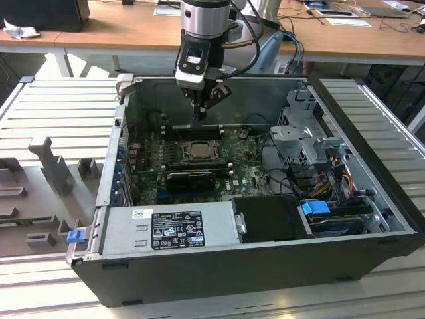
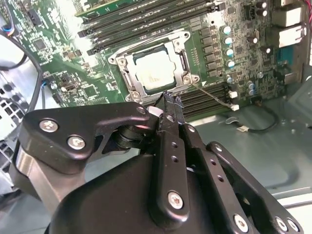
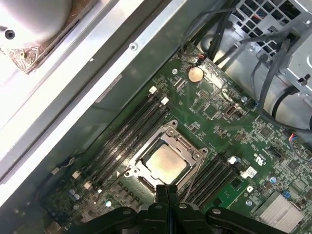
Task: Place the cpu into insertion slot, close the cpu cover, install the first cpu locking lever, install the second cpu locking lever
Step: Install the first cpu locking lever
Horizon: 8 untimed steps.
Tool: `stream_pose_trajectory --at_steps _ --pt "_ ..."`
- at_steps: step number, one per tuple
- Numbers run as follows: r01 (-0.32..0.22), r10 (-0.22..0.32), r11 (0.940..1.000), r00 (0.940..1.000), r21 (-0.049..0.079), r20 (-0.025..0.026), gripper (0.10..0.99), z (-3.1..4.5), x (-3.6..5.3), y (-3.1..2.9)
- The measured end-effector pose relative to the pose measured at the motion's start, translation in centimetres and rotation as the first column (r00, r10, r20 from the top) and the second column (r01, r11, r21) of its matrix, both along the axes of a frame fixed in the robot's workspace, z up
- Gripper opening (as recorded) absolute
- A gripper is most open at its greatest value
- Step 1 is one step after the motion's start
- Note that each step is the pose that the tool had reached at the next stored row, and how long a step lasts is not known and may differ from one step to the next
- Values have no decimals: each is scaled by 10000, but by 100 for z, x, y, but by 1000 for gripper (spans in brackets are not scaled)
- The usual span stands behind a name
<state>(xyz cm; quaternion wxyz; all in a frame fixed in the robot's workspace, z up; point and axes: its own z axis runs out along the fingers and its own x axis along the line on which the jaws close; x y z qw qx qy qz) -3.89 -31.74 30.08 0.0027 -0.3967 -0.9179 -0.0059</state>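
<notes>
Fixtures of grey plastic [image 1: 50, 166] lie on the ribbed counter [image 1: 60, 106], well off to the exterior view's left of the insertion slot [image 1: 180, 154] and outside the open computer case [image 1: 265, 266]. Well above that slot's edge hangs the gripper [image 1: 199, 114], its two fingers pressed flat together with nothing between them. In the first wrist view the cpu [image 3: 165, 163] sits seated in the slot, with the cpu cover [image 3: 181, 142] lying flat around it. To the exterior view's right of the slot stand a metal drive cage [image 1: 305, 133] and coloured cables [image 1: 332, 179].
</notes>
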Motion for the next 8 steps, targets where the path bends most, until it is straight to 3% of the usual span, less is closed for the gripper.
stream_pose_trajectory --at_steps 6,8 --pt "-772 772 9970 9970 0 1 106 0 0 0" --pt "-1187 1187 9929 9929 0 0 106 0 0 0"
